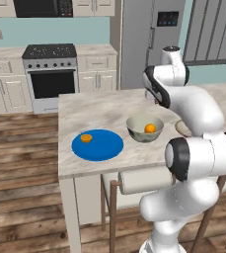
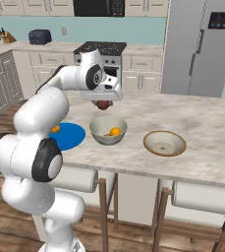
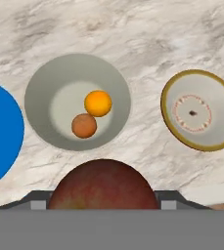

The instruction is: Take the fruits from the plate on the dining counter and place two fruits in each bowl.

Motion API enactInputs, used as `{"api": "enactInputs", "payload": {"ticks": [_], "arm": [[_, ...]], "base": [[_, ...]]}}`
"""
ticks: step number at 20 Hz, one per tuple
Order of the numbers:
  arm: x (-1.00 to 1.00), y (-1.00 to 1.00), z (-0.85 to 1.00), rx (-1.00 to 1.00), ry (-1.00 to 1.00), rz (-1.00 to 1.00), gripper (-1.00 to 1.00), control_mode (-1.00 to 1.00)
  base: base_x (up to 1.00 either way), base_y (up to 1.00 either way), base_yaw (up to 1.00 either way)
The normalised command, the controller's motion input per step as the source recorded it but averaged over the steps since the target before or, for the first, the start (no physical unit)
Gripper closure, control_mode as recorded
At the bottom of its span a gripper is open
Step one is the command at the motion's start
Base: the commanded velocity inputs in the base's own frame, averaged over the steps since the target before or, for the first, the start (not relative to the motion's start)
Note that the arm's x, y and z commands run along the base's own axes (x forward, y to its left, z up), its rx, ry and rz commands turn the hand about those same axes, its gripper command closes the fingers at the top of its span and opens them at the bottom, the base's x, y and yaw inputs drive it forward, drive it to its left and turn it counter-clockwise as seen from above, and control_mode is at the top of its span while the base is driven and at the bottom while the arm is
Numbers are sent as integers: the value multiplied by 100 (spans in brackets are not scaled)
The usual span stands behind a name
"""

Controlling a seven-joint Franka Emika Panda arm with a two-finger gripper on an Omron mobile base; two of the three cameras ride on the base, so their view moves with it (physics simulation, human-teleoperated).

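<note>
While the gripper (image 2: 104, 104) clasps the dark red-brown round fruit (image 3: 102, 184), the empty tan-rimmed shallow bowl (image 3: 204, 109) lies off to its right.

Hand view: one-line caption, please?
Held dark red fruit above counter; grey bowl holds two fruits, tan bowl none.

bare counter (image 3: 147, 141) between grey-green bowl (image 3: 45, 88) and tan-rimmed bowl (image 3: 169, 95), both open from above

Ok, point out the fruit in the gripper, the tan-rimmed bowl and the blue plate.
dark red fruit (image 3: 102, 184), hand view, its upper face between the fingers.
tan-rimmed bowl (image 2: 164, 143), right base view, its pale inside.
blue plate (image 1: 102, 146), left base view, bare middle.
</note>
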Motion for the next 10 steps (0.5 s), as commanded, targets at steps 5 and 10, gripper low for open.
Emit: {"api": "enactInputs", "payload": {"ticks": [5, 10], "arm": [[-20, -100, -11, 9, -2, -20, 100, -100], [-32, -100, -35, 14, -5, -14, 100, -100]], "base": [[0, 0, 0], [0, 0, 0]]}}
